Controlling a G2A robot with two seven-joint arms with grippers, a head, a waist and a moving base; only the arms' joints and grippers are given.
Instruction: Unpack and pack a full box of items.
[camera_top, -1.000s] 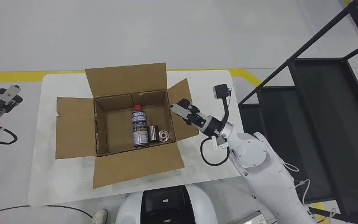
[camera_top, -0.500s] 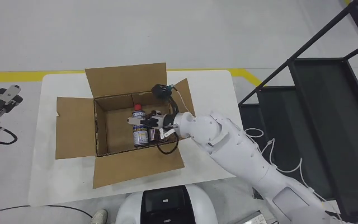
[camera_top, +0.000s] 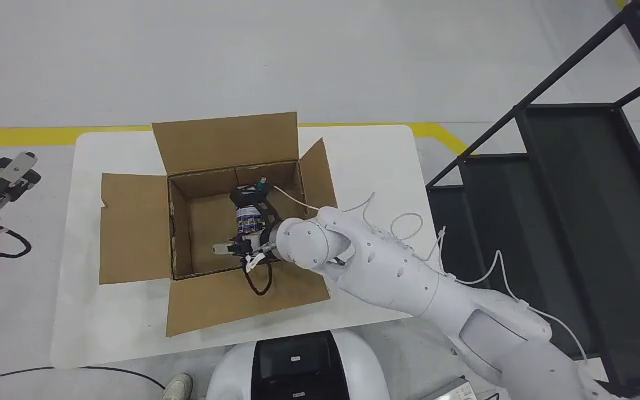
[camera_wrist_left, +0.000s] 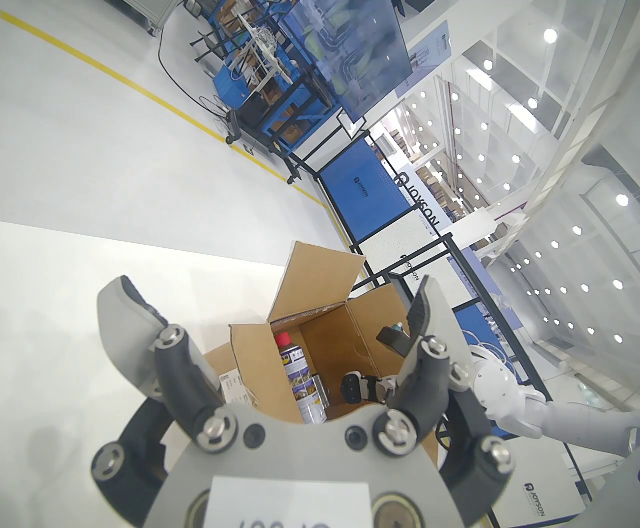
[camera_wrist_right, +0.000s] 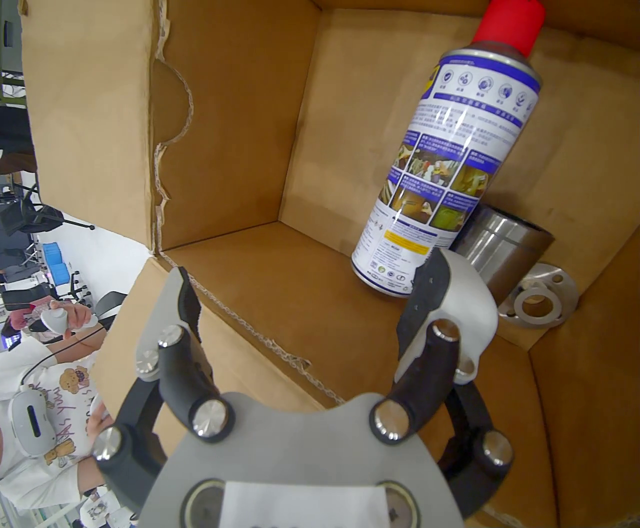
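Right gripper (camera_wrist_right: 310, 272): black fingers, white shell on one, pale grey on other, grey base plate, silver bolts. Around it, cardboard box (camera_wrist_right: 240, 150), plain kraft brown inside and out. Just ahead of white-shelled finger, spray can (camera_wrist_right: 445, 165): white body, blue band near top, label a grid of small colour photos, yellow strip below. Cap (camera_wrist_right: 507, 20) bright red. Beside can, flanged steel bushing (camera_wrist_right: 505, 250), shiny silver. Left gripper (camera_wrist_left: 275, 290): black fingers, light grey shells. Table (camera_top: 370, 160) under right gripper, white; floor line (camera_top: 60, 133) beyond, yellow.

The top view looks down on the cardboard box (camera_top: 225, 140), the right wrist view peers closely inside, the left wrist view faces it from farther off, all sharing its spray can (camera_wrist_right: 450, 150).
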